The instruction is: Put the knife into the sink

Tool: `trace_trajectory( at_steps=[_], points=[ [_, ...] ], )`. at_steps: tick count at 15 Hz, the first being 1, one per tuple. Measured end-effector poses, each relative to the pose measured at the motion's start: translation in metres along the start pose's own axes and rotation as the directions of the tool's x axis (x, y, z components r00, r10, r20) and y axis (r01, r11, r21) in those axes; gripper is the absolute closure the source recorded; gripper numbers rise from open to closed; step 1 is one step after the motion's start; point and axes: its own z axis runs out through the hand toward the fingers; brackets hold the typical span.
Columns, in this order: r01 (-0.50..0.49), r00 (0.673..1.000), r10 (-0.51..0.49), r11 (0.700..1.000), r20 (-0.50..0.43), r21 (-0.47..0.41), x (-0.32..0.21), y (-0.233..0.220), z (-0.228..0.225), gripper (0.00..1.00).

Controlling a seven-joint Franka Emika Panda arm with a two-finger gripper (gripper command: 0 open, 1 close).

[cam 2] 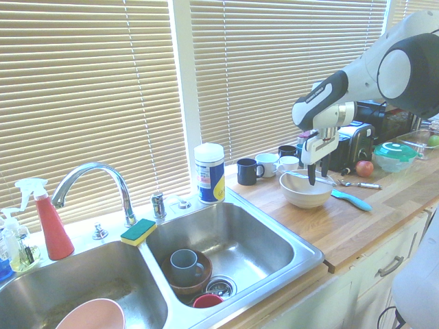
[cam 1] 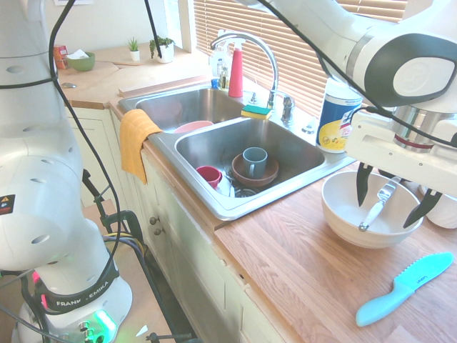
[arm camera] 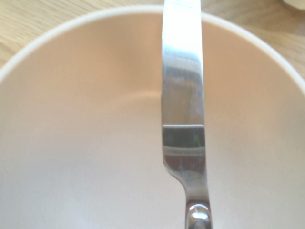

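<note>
A white robot arm reaches over a wooden kitchen counter [cam 1: 300, 250], its wrist turned so the gripper [cam 1: 397, 194] points straight down above a white bowl [cam 1: 343, 214] that stands on the counter just to the side of the sink [cam 1: 214, 153]. The two dark fingers [cam 1: 363, 182] are spread wide, one on either side of the knife [cam 1: 378, 204], and grip nothing; their tips hang at about the level of the bowl's rim. The slim silver knife lies across the top of the bowl, its handle end resting on one side of the rim and its blade on the opposite side. From the wrist camera the shiny blade runs straight across the pale inside of the bowl, filling the middle of the view. In the second exterior view the arm comes in from the right, forearm sloping down to the hand over the bowl, with the jaws seen edge-on. The stainless steel sink has two basins under a tall curved faucet [cam 1: 257, 53]; the nearer basin holds a grey mug [cam 1: 254, 161] standing in a brown bowl [cam 1: 243, 177] and a small red cup [cam 1: 210, 175], while a pink bowl [cam 1: 191, 126] sits in the farther basin. A yellow cloth [cam 1: 136, 139] hangs over the sink's front edge, and a teal plastic knife [cam 1: 403, 288] lies on the counter near the white bowl, apart from it
</note>
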Motion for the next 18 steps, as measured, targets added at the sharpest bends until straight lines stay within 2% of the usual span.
trace_trajectory(
  at_steps=[5,18],
  points=[
    [0.000,1.000,0.000,1.000,0.020,0.000,0.0008,-0.0038,0.0129,1.00],
    [-0.001,1.000,0.001,1.000,0.020,0.002,0.0008,-0.0057,0.0135,1.00]
  ],
)
